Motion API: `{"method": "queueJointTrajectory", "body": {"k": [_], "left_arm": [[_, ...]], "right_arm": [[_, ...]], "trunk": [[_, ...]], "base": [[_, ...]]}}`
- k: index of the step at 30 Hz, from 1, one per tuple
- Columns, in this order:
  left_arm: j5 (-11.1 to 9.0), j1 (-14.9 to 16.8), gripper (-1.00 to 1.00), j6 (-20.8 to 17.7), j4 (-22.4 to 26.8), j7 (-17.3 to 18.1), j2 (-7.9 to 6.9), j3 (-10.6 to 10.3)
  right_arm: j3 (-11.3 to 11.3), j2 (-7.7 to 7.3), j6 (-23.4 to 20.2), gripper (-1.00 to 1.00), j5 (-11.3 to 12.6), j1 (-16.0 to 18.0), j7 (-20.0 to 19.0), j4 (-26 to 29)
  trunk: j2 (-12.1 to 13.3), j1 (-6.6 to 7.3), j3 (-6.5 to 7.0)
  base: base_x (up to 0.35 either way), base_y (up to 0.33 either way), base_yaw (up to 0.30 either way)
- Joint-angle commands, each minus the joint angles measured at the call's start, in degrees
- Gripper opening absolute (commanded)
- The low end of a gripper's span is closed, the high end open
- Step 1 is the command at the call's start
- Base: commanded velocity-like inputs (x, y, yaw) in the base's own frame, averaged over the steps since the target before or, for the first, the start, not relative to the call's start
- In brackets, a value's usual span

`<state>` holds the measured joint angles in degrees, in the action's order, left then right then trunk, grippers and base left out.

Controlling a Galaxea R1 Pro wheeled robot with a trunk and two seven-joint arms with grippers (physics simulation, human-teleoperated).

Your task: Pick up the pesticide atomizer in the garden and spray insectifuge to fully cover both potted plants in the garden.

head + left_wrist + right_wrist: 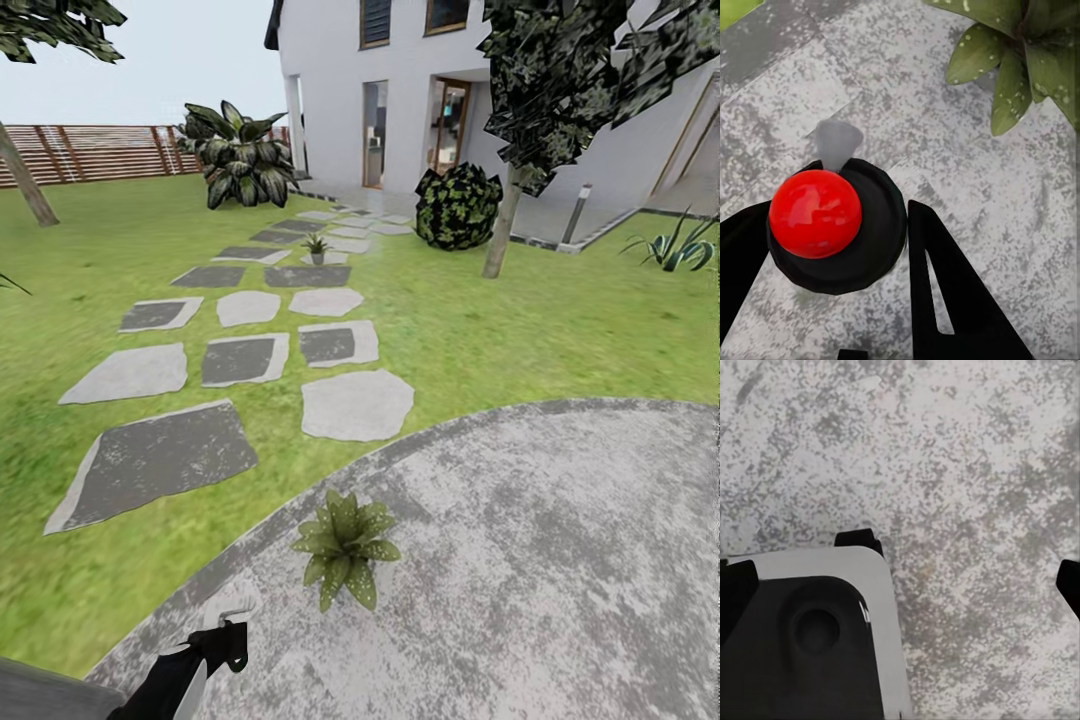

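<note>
The pesticide atomizer (832,225) sits clenched between the two dark fingers (952,292) of the left hand (840,247); in the left wrist view its red-tipped nozzle faces the camera, ringed by the dark head of the bottle, and a faint grey wisp shows just beyond it over the paving. In the head view the left hand (225,640) shows at about 7 o'clock, low in the scene, with the whitish trigger head (232,605) at its tip, above the round grey patio (560,560). The nearer potted plant (345,545), a rosette of pointed speckled leaves, stands on the patio close to its edge, near the hand and at about 1 o'clock from it; its leaves (1020,60) also reach into the left wrist view, apart from the nozzle. The second potted plant (317,247) stands far off at 12 o'clock, among the stepping stones (355,403) that cross the lawn (520,330) toward the house (420,90). The right wrist view looks down on speckled paving past part of the robot's body (810,630); the right hand's fingertips (858,538) stand well apart, released.
</note>
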<state>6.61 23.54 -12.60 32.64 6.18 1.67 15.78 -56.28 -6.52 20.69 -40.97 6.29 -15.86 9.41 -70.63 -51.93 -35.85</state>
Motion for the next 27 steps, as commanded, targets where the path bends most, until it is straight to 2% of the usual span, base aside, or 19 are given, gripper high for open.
{"method": "queueJointTrajectory", "body": {"k": [1,15,22,27], "left_arm": [[0.6,0.0,-1.0,-0.3,0.1,0.5,0.09,0.5],[0.6,0.0,-1.0,-0.3,0.1,0.5,0.09,0.5],[0.6,0.0,-1.0,-0.3,0.1,0.6,0.09,0.5],[0.6,0.0,-1.0,-0.3,0.1,0.6,0.09,0.5]], "right_arm": [[-0.5,0.0,0.1,1.0,-0.3,0.0,-0.4,0.0],[-0.5,0.01,0.2,1.0,-0.3,0.0,-0.2,0.0],[-0.3,0.03,0.2,1.0,-0.4,0.0,-0.1,0.0],[-0.3,1.51,0.2,1.0,-0.4,0.0,-0.2,0.0]], "trunk": [[0.4,0.23,0.22],[6.0,3.3,3.11],[6.0,3.3,3.11],[6.0,3.3,3.11]], "base": [[0.0,0.0,-0.067],[0.0,0.0,-0.019],[0.0,0.0,0.0],[0.0,0.0,0.0]]}}
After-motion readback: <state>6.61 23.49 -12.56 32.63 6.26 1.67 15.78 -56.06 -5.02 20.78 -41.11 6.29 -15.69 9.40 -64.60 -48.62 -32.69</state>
